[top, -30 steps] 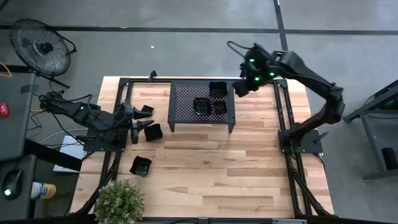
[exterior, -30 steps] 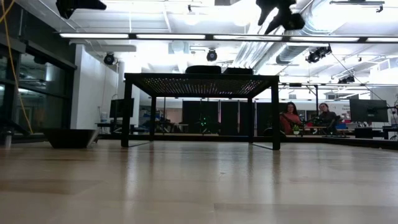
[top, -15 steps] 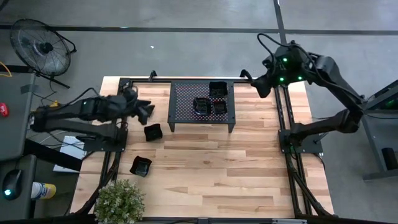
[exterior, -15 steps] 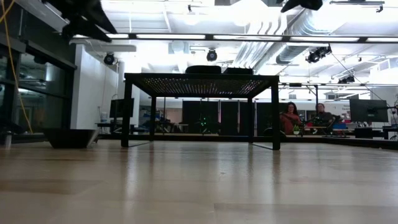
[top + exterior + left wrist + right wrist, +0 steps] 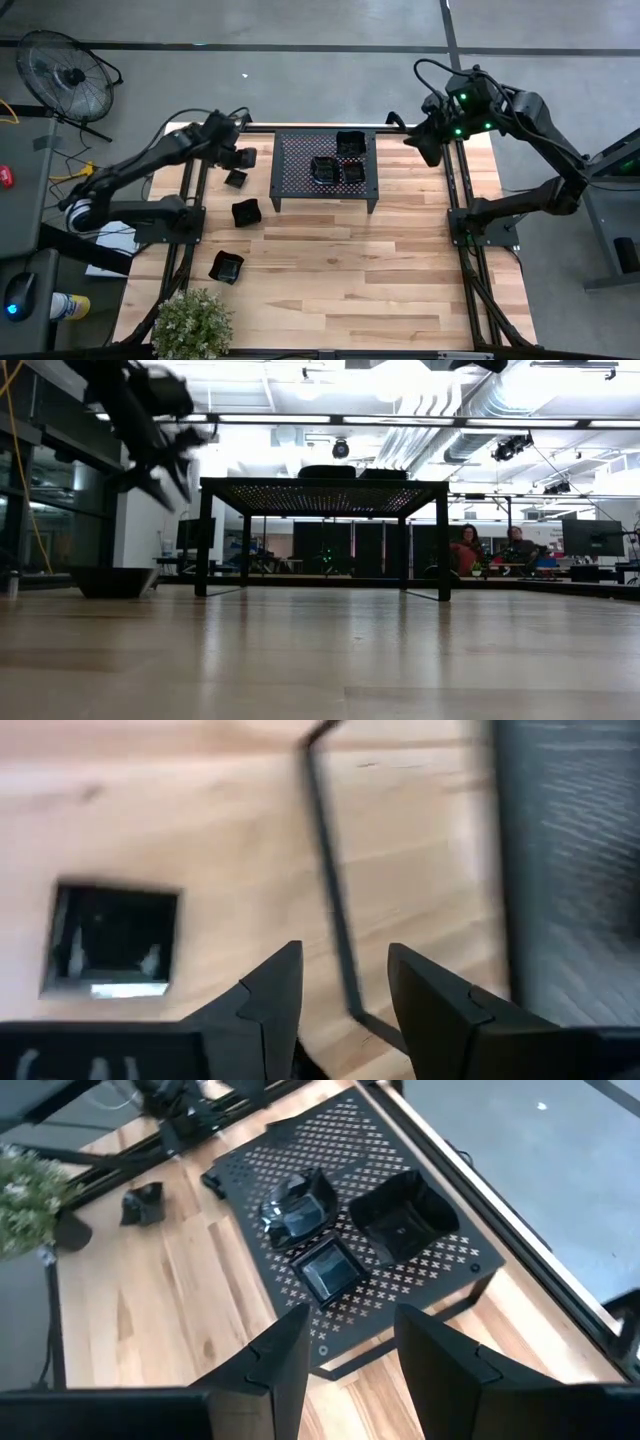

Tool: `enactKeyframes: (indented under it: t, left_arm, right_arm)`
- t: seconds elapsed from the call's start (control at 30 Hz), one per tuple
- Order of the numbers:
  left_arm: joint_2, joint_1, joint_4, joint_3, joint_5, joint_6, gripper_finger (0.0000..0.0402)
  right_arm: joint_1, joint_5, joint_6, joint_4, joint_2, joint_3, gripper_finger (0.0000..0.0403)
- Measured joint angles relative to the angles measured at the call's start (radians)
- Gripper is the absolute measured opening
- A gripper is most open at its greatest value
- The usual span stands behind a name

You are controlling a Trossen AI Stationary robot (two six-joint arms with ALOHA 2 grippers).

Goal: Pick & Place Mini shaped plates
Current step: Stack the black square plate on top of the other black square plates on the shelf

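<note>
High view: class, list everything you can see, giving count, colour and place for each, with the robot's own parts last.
Rack: one, black, perforated, far middle of table.
Plates on rack: three, black.
Plates on table: three, black, left of rack.
Plant: one, green, near-left corner.
Fan: one, black, on floor, far left.
Table: one, light wood.
Left end effector: open, empty, left of rack.
Right end effector: open, empty, right of rack.

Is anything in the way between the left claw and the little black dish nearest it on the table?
Nothing visible. The left gripper hangs open beside the rack; the nearest dish lies on the table close by, nothing between them.
</note>
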Motion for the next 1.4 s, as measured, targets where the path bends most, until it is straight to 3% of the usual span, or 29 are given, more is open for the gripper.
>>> enactKeyframes:
  t: [0.27,0.43,0.57,0.93,1.4]
  left_arm:
    - [0.169,0.170,-0.069,0.032,0.115,0.042,0.0147]
    - [0.267,0.229,-0.230,0.136,0.003,0.165,0.0146]
    - [0.348,0.261,-0.313,0.226,-0.028,0.251,0.0146]
    - [0.574,0.307,-0.498,0.391,0.023,0.504,0.0146]
    - [0.612,0.312,-0.518,0.398,0.010,0.548,0.0146]
  right_arm:
    - [0.000,-0.017,-0.082,-0.008,0.000,0.000,0.0142]
    - [0.000,-0.017,-0.082,-0.008,0.000,0.000,0.0142]
    - [0.000,0.005,-0.060,-0.008,0.000,0.000,0.0142]
    - [0.000,0.073,-0.002,-0.008,0.000,0.000,0.0142]
    - [0.000,0.107,0.031,-0.006,0.000,0.000,0.0142]
